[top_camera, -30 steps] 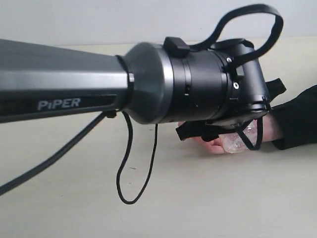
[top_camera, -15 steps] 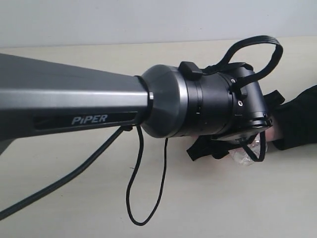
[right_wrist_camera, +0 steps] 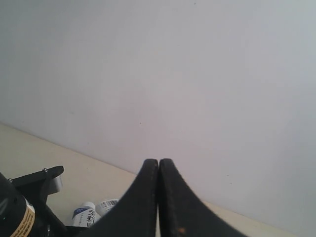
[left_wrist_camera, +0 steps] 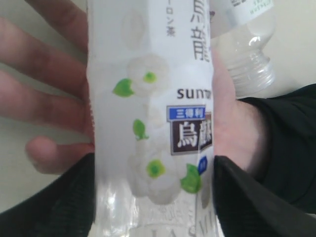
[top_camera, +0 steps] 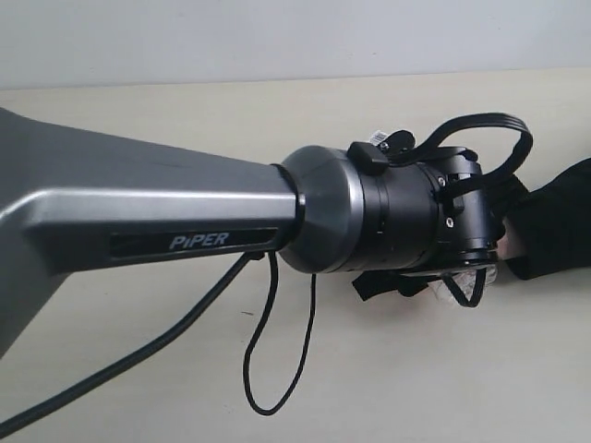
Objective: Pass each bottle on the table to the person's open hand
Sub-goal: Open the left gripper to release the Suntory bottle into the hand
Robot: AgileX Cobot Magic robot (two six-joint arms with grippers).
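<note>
One white-labelled bottle [left_wrist_camera: 148, 98], printed with pale flowers and green leaves, sits between the two black fingers of the left gripper [left_wrist_camera: 153, 197], which press against its sides and pinch it. Right behind it lies the person's open hand [left_wrist_camera: 231, 129], palm up and fingers spread, with a black sleeve [left_wrist_camera: 291, 148] covering the wrist; whether the bottle touches the palm cannot be told. A second bottle [left_wrist_camera: 249, 44], clear and ribbed, lies on the bench [left_wrist_camera: 298, 34] just beside the heel of that hand. From the exterior view the left arm [top_camera: 166, 231] stretches across the bench to the sleeve on the right, a thin black cable [top_camera: 277, 369] hanging in a loop beneath it. The right gripper [right_wrist_camera: 158, 197] has its fingers pressed together with nothing between them and faces a pale wall [right_wrist_camera: 173, 74]; two more white-capped bottles [right_wrist_camera: 94, 211] lie on the bench beyond it.
</note>
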